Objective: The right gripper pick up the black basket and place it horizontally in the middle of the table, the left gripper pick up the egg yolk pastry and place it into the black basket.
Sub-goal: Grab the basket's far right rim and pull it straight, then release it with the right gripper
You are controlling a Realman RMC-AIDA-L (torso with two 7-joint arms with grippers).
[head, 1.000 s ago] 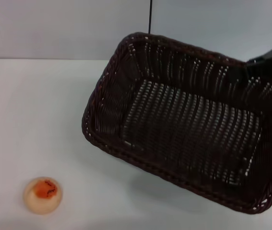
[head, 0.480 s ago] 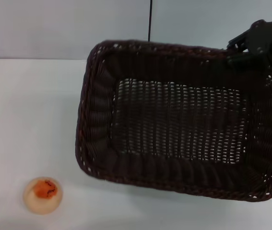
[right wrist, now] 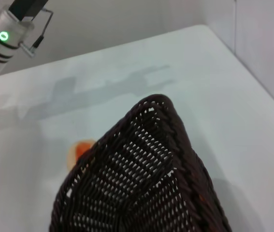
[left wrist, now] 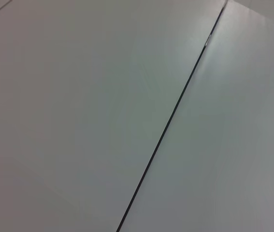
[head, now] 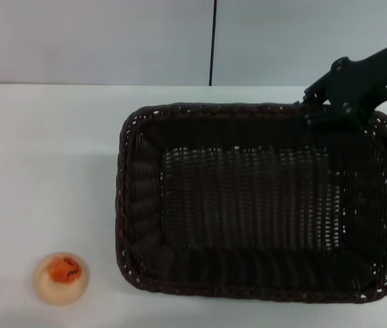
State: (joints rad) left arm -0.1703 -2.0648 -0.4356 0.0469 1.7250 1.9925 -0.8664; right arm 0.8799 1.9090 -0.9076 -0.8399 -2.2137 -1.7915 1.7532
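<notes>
The black basket lies lengthwise across the middle and right of the white table, its opening facing up. My right gripper is at the basket's far right rim and looks shut on it. The basket's corner also fills the right wrist view. The egg yolk pastry sits on the table at the near left, apart from the basket. It also shows in the right wrist view, partly behind the basket. My left gripper is out of view; the left wrist view shows only wall.
Grey wall panels with a dark seam stand behind the table. My left arm's silver wrist with a green light hangs above the table's left side. Bare table lies left of the basket.
The basket has swung from a skewed, tilted pose to level and lengthwise, and moved down toward the table. My right gripper moved with it along the far rim. The pastry has not moved.
</notes>
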